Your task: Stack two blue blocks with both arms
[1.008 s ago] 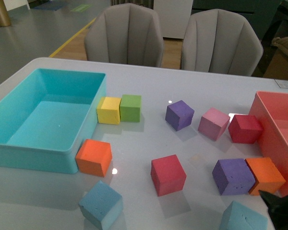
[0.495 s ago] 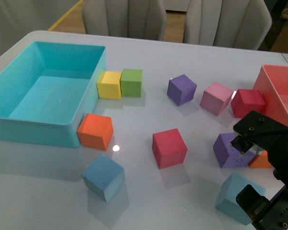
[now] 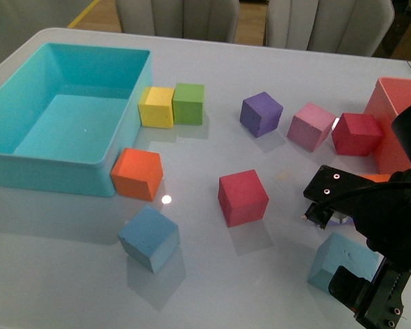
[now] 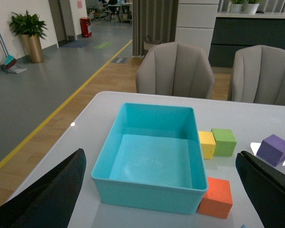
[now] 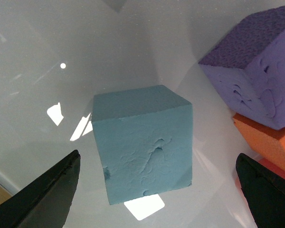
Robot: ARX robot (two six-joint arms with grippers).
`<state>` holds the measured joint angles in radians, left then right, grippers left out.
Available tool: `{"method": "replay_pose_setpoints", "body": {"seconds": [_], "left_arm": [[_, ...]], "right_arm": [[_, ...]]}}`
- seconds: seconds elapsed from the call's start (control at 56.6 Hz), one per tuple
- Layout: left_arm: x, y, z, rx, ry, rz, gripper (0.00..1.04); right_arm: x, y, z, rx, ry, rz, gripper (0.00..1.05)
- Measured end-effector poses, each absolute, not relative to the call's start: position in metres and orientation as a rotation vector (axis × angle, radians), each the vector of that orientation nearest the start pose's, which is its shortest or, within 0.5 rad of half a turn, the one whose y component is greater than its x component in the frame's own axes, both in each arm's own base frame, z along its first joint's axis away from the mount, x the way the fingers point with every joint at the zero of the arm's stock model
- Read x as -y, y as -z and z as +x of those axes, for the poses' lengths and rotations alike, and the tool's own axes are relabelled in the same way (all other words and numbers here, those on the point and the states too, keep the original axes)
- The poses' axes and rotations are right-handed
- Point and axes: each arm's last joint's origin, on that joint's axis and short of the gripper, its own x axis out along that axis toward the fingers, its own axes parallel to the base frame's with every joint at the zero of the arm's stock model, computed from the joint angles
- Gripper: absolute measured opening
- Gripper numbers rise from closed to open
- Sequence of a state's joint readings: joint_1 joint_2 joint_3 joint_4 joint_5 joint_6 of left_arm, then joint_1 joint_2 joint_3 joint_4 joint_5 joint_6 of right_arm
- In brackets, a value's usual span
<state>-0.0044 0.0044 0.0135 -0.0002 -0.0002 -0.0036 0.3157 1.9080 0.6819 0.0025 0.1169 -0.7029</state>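
Now | blue block (image 5: 142,147) matte, pitted | R end effector (image 5: 156,190) spread | L end effector (image 4: 159,190) spread

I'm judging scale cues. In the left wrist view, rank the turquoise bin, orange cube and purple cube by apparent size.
1. turquoise bin, by far.
2. orange cube and purple cube look about alike; orange is nearer the camera, so unranked.

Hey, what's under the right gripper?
A blue block, between the open right gripper's fingers. The arm largely hides the neighbouring purple cube and orange cube in the front view.
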Motion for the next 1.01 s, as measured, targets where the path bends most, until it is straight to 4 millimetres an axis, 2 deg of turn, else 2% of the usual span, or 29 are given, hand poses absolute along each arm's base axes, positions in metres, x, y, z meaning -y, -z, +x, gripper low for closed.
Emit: {"method": "replay_pose_setpoints", "body": {"seconds": [0.265,0.636,0.902,1.008], "left_arm": [[0.0,-0.168,0.097,0.009,0.004,-0.004,0.96],[0.0,-0.168,0.097,0.009,0.004,-0.004,0.96],[0.0,-0.168,0.097,0.009,0.004,-0.004,0.96],[0.0,-0.168,0.097,0.009,0.004,-0.004,0.96]], "right_arm": [[-0.077,-0.036,0.272,-1.166,-0.68,-0.902,0.96],[-0.078,-0.02,0.281,-1.239,-0.756,-0.973,0.96],[-0.08,-0.014,0.285,-1.245,-0.777,-0.991,0.96],[-0.08,-0.015,0.286,-1.243,-0.783,-0.997,0.84]]}}
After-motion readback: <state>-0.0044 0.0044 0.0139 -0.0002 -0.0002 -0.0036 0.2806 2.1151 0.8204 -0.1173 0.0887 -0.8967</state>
